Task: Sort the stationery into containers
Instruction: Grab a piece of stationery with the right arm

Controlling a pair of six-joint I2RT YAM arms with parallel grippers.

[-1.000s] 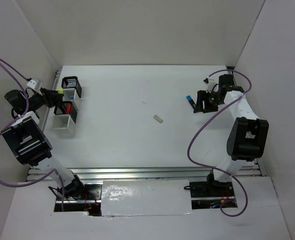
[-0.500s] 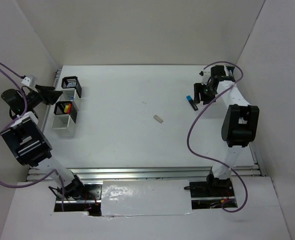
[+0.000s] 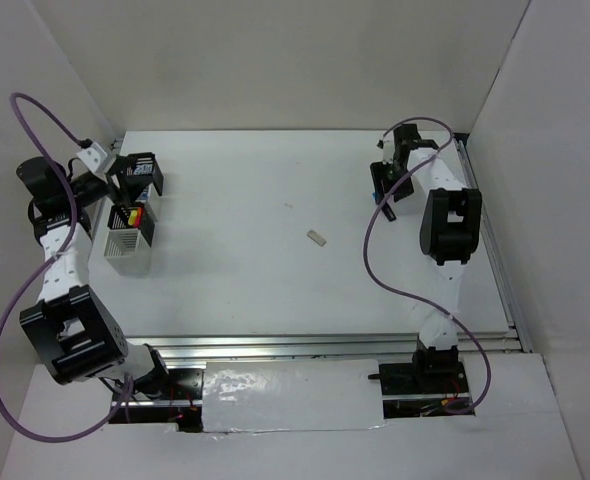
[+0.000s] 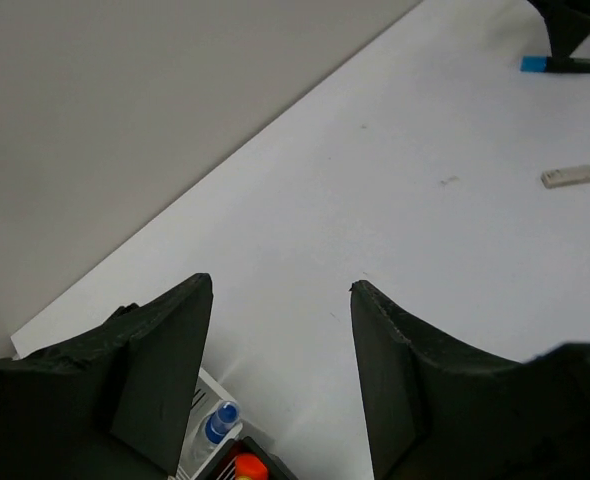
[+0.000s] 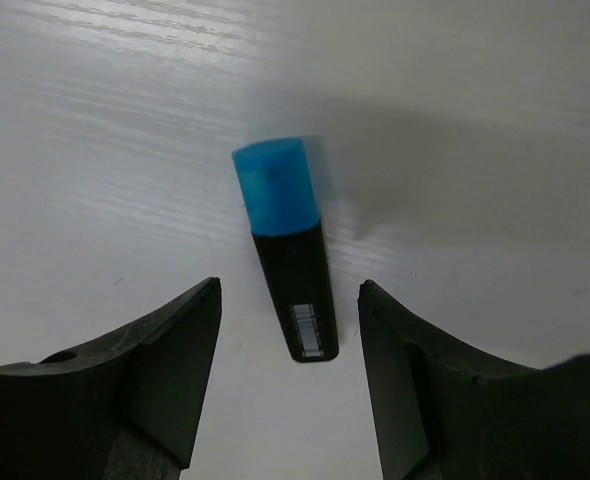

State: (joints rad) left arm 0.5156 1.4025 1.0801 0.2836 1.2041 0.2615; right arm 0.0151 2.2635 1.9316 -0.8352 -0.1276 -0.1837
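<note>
Blue-capped highlighter (image 5: 287,262) lay flat on the white table (image 3: 275,290), toward its far right part. We saw it framed between the two fingers of the right gripper (image 5: 287,283), which were spread apart and held nothing. In the right wrist view its long axis ran almost straight away from the wrist, tilted slightly, with the blue cap at the far end and the black barrel nearest. The fingers stood on either side of the barrel, so we judged that closing them would squeeze it across its narrow width. We could not tell whether the fingertips had reached the table.

The right arm was plainly the nearer one. The left gripper (image 4: 281,282) was also spread and empty, and sat at the far left edge beside the containers: a black mesh cup (image 3: 143,168) and a white slatted cup (image 3: 127,250), with a cup (image 3: 132,217) between them showing orange and yellow caps. These stood well apart from the highlighter, across the whole table.

The surface around the highlighter was smooth and bare. A small beige eraser (image 3: 317,237) lay near the middle of the table, apart from both grippers. White walls closed in the table on three sides.
</note>
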